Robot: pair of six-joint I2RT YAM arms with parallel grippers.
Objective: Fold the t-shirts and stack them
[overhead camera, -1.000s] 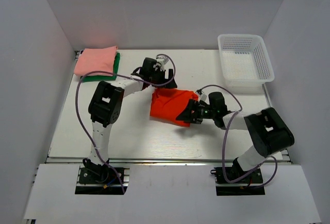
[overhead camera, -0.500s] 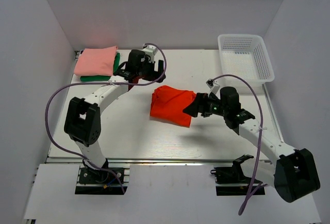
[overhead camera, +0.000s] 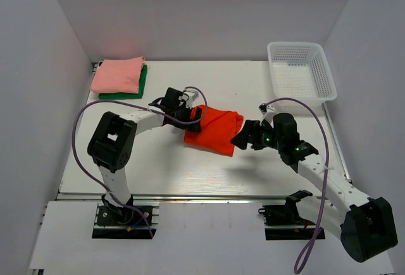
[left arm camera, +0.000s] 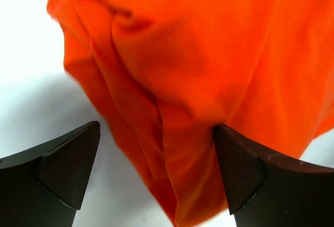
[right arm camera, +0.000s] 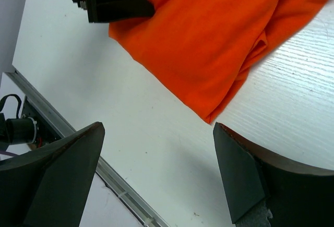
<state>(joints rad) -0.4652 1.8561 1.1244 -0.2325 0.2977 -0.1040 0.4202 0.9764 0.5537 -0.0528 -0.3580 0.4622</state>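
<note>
We had our left gripper [overhead camera: 188,116] gaping astride the orange shirt [overhead camera: 215,129], right gripper [overhead camera: 239,140] gaping just off its right edge, held back above the table; pink shirt [overhead camera: 117,74] sat atop green shirt [overhead camera: 143,79], well left of it.

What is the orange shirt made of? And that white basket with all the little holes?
The orange shirt looks like soft knit cloth, maybe cotton: it is matte and rumples into loose folds and creases. The white basket looks like hard plastic: its walls are a stiff, even mesh of small holes under a smooth rim, and it keeps its boxy shape.
</note>
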